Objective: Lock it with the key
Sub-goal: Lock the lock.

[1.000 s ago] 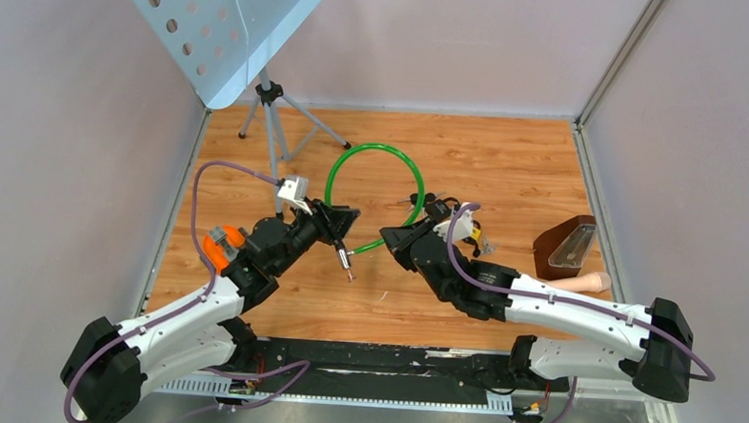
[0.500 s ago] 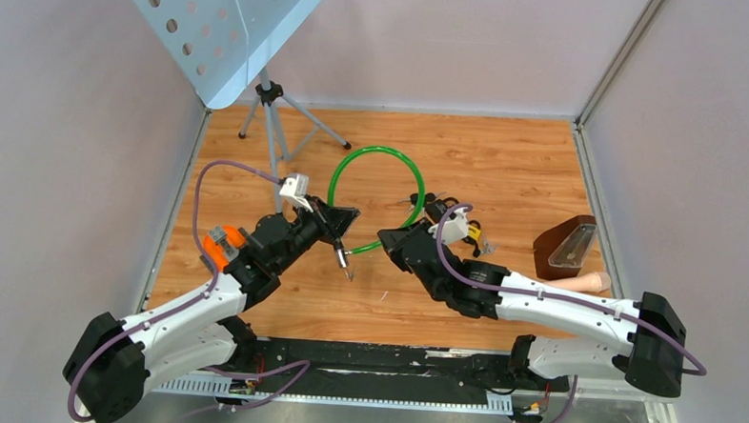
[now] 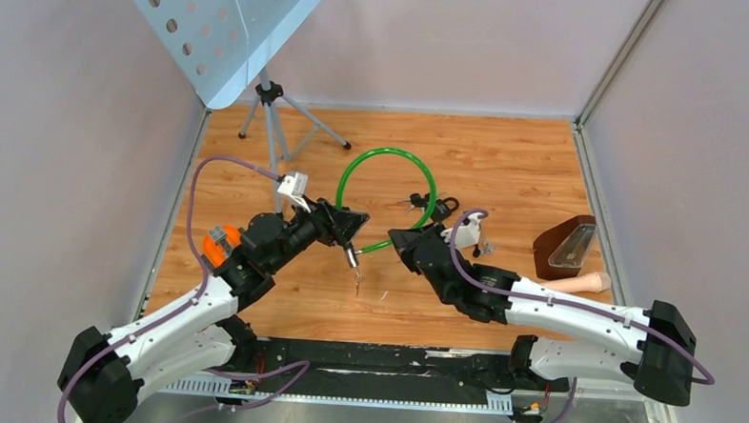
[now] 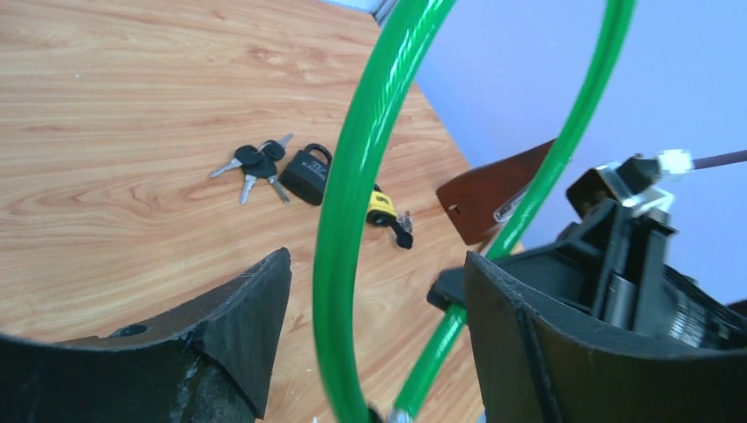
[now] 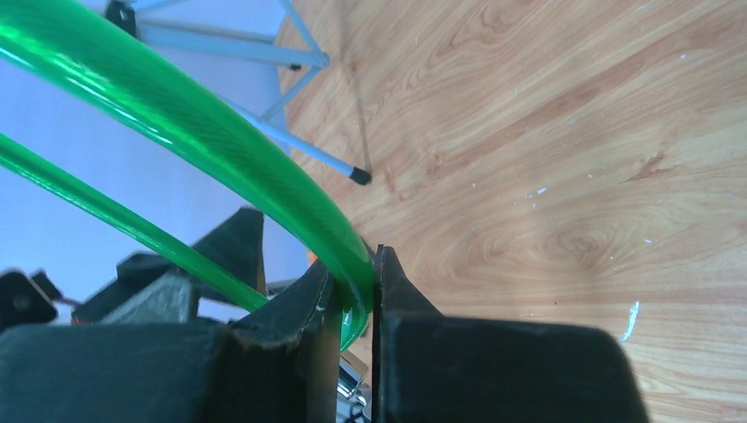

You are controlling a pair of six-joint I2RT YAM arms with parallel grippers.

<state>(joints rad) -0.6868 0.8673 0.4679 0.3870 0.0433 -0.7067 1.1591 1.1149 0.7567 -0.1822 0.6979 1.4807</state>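
While right tool (image 5: 352, 308) pinches green cable (image 5: 176, 123), left tool (image 4: 377, 264) stands wide around it; keys (image 4: 255, 167) lie beside black padlock.

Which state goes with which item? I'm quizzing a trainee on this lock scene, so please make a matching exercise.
1 left gripper
2 right gripper
3 keys
4 music stand

A lying on the table beside the black padlock
B shut on the green cable
C standing at the far left
D open around the green cable

Pairs: 1-D, 2-B, 3-A, 4-C
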